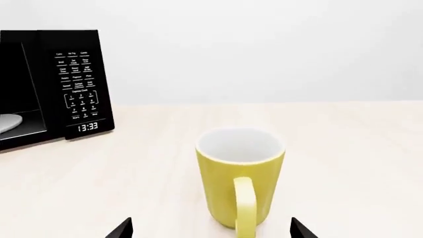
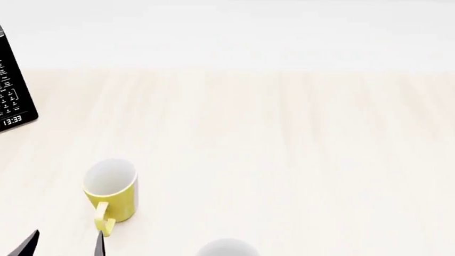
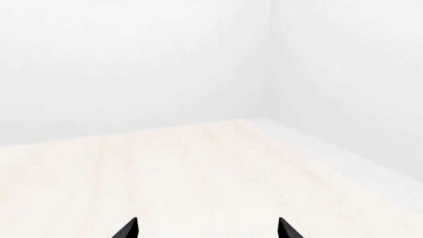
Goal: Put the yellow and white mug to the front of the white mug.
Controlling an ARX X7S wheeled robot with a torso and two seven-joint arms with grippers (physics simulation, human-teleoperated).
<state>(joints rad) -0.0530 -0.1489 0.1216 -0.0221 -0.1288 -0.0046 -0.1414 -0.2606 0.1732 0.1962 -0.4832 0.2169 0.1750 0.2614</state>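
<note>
The yellow and white mug (image 2: 112, 191) stands upright on the pale wooden table at the lower left of the head view, its yellow handle turned toward me. In the left wrist view the mug (image 1: 239, 176) shows its yellow side and white inside. My left gripper (image 1: 210, 229) is open and empty just short of the mug, its black fingertips (image 1: 123, 229) spread wider than the mug; it also shows in the head view (image 2: 64, 242). Only the rim of the white mug (image 2: 226, 247) shows at the bottom edge. My right gripper (image 3: 206, 228) is open and empty over bare table.
A black microwave (image 1: 53, 87) with its door open and keypad showing 13:33 stands at the table's back left; it also shows in the head view (image 2: 13, 93). White walls (image 3: 198, 59) meet in a corner behind the table's far right edge.
</note>
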